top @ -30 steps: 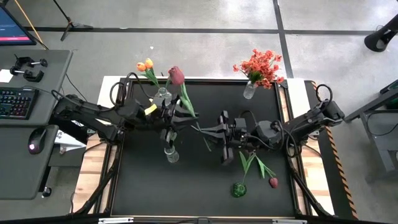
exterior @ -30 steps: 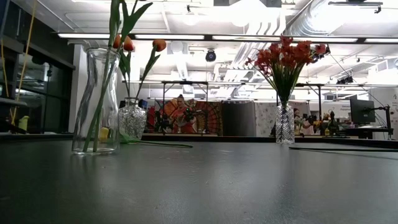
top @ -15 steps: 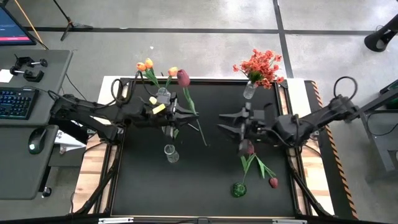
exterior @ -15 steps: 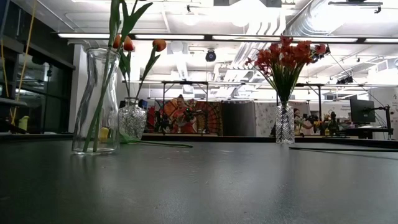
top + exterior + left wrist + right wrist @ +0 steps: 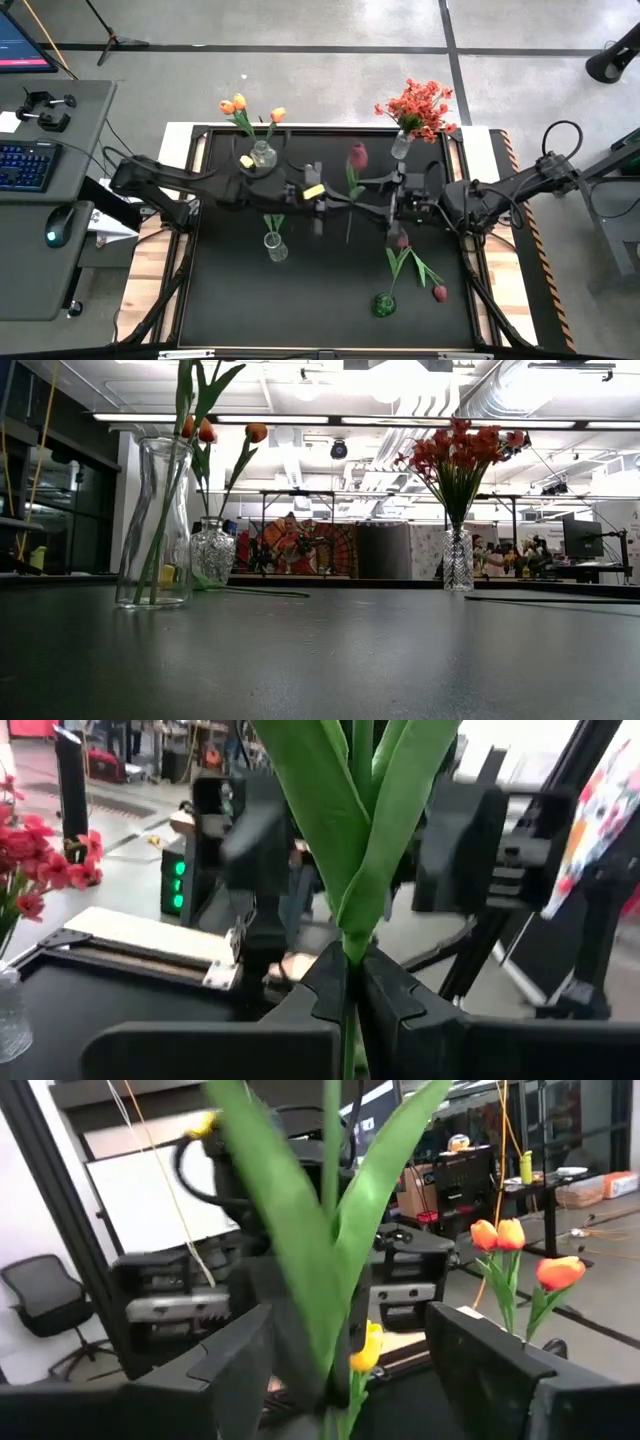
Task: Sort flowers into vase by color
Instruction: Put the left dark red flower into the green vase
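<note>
A dark pink tulip [image 5: 357, 155] on a green stem with long leaves [image 5: 360, 810] stands in the air over the table's middle. My left gripper [image 5: 342, 200] reaches in from the table's left and is shut on its stem. My right gripper [image 5: 368, 205] faces it from the right and is open. In the right wrist view its fingers [image 5: 235, 1360] stand on either side of the leaves [image 5: 330, 1250], apart from them. A narrow glass vase [image 5: 275, 247] holds a green stem. My left gripper [image 5: 352, 985] pinches the tulip's stem [image 5: 348, 1038] between its two fingers, just below where the leaves spring from it. The fingers come level from the table's left and lie across the stem. The flower stands upright, lifted clear of the table, its lower stem hanging below the fingers.
A glass vase [image 5: 262, 155] with orange tulips stands at the far left, and a vase [image 5: 402, 145] of red-orange blossoms at the far right. A dark pink tulip [image 5: 440, 293] lies on the table near the right front beside a green object [image 5: 383, 305].
My right gripper has let go of the tulip's stem, opened and drawn back toward the table's right. My left gripper has shut on the stem and carried the upright flower from near the left vases toward the right, up to the open right gripper.
</note>
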Robot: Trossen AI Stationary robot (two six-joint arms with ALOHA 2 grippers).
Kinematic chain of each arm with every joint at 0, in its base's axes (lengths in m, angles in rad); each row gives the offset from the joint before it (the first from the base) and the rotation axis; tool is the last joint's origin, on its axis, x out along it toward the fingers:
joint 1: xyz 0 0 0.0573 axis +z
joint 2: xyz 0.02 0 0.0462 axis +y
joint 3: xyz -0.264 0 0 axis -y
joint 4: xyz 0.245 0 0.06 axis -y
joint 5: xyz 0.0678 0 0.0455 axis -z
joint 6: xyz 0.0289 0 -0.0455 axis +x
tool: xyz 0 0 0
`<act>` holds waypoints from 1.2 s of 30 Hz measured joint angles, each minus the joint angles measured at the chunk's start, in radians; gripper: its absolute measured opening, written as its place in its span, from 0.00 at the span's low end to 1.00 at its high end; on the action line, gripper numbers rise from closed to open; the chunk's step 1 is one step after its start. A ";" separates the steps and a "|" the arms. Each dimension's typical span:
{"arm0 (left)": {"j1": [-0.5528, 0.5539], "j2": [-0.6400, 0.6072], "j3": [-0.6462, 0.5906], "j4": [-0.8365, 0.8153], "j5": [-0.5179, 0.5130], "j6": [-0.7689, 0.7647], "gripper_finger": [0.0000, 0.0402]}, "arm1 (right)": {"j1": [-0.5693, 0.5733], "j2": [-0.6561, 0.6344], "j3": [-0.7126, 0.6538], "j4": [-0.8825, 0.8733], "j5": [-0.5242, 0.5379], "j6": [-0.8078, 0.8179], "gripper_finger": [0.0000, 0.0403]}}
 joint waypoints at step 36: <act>0.003 -0.041 0.081 -0.223 0.031 0.054 0.28 | 0.030 -0.114 0.000 -0.120 0.015 -0.021 0.01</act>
